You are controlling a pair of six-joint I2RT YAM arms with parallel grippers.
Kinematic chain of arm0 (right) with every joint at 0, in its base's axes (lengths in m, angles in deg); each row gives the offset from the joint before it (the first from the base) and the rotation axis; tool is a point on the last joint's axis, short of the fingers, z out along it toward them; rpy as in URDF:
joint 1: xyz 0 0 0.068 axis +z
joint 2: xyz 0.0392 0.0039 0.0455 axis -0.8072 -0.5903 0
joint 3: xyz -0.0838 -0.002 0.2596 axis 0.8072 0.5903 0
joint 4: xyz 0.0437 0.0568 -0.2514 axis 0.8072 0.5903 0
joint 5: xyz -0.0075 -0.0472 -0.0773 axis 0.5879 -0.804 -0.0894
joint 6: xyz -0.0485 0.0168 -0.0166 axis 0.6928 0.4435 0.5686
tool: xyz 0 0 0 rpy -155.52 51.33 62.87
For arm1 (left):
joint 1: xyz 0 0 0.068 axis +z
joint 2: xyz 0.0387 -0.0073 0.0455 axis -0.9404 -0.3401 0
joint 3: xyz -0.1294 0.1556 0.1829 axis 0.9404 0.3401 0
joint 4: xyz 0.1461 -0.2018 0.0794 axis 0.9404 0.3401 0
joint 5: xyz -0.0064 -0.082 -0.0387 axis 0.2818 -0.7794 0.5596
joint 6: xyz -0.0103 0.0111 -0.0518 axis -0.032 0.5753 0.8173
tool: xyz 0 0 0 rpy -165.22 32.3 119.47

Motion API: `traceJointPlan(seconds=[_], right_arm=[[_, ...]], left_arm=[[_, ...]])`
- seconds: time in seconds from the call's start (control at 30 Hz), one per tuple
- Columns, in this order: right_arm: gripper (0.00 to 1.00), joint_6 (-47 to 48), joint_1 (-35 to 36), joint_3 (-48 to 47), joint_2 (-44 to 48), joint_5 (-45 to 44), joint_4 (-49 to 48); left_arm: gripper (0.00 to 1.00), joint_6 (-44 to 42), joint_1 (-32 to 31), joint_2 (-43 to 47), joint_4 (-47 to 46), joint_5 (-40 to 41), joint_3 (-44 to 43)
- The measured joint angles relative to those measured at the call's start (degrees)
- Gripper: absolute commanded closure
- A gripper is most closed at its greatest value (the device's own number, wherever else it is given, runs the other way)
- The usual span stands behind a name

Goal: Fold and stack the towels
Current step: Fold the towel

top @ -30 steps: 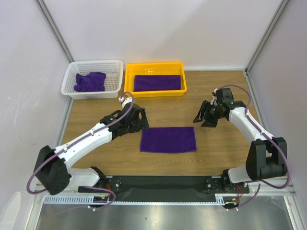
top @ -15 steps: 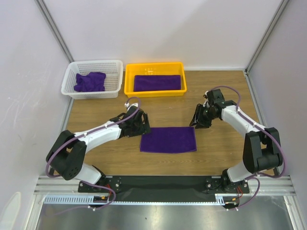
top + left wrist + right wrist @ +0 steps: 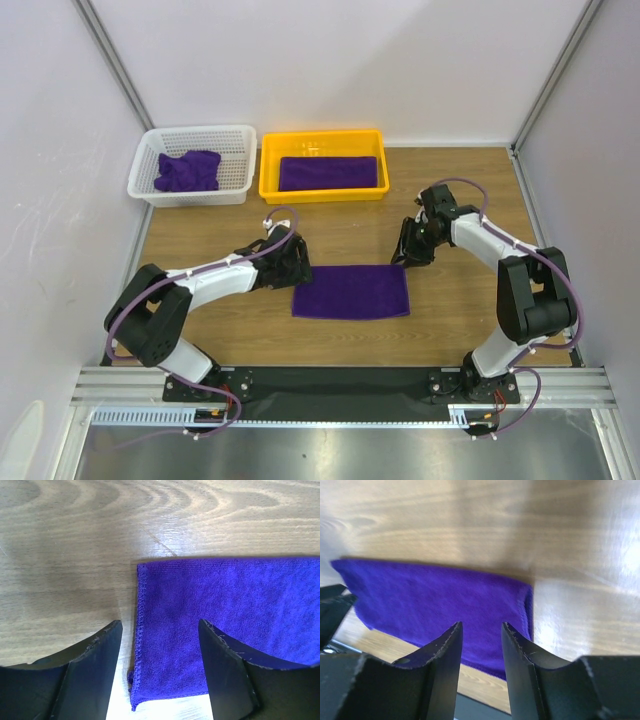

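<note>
A flat purple towel (image 3: 351, 291) lies on the wooden table between the arms. My left gripper (image 3: 293, 262) is low at its far left corner. In the left wrist view the gripper (image 3: 160, 625) is open, straddling the towel (image 3: 225, 610) at its stitched left edge, gripping nothing. My right gripper (image 3: 408, 250) hovers at the far right corner. Its jaws (image 3: 481, 626) stand open with a narrow gap over the towel (image 3: 435, 595), holding nothing. A folded towel (image 3: 327, 173) lies in the yellow tray (image 3: 268, 170). A crumpled towel (image 3: 187, 170) sits in the white basket (image 3: 240, 140).
The tray and basket stand side by side along the table's far edge. Grey walls close in the left, right and back. Bare wood (image 3: 460, 190) lies right of the tray and in front of the flat towel.
Both arms have swung inward and down to the flat towel's far corners. Both pairs of jaws have narrowed. The towels have not moved.
</note>
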Motion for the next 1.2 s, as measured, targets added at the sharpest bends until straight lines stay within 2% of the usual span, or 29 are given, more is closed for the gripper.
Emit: traceJointPlan(seconds=[0.63,1.07,1.2], right_arm=[[0.57,-1.57,1.86,-0.13,-1.29,-0.48,-3.10],[0.57,-3.98,8.87,2.01,-1.22,-0.39,-4.42],[0.57,-4.72,9.77,2.36,-0.98,-0.46,-4.59]], left_arm=[[0.32,-0.63,0.00,0.24,-4.04,-1.49,2.12],[0.43,-0.50,0.00,0.68,-12.04,-2.93,5.77],[0.42,-0.48,-0.02,0.96,-12.46,-2.78,6.27]])
